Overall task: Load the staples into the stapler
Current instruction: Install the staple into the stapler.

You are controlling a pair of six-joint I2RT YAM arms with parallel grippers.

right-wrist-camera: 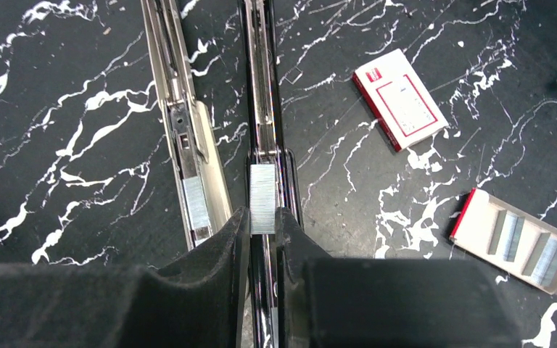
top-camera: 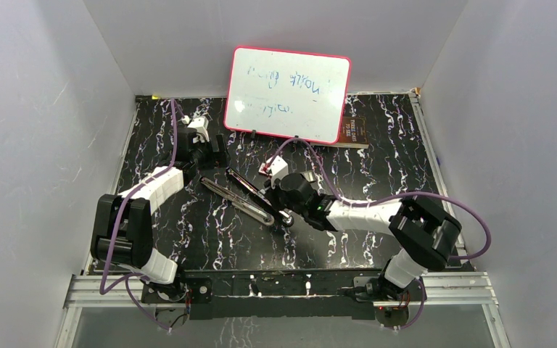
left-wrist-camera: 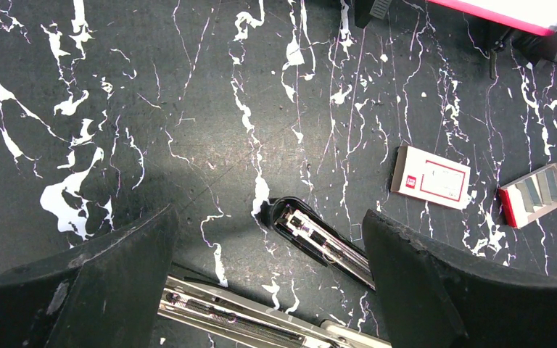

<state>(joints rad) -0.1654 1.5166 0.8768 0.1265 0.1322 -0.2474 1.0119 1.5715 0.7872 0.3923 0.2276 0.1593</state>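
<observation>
One strip of staples [right-wrist-camera: 262, 197] is pinched in my right gripper [right-wrist-camera: 262, 217], right over the stapler [right-wrist-camera: 181, 109], which lies opened flat. The strip's long axis lines up with the rail [right-wrist-camera: 260, 94] running straight ahead. My left gripper [left-wrist-camera: 268, 214] hangs spread wide near the stapler's far tip, holding nothing.

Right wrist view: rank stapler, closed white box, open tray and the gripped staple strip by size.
1. stapler
2. open tray and closed white box, too alike to rank
3. staple strip, smallest

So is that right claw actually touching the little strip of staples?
Touching. The right wrist view shows the staple strip pinched in the right gripper, no gap at either finger.
</observation>
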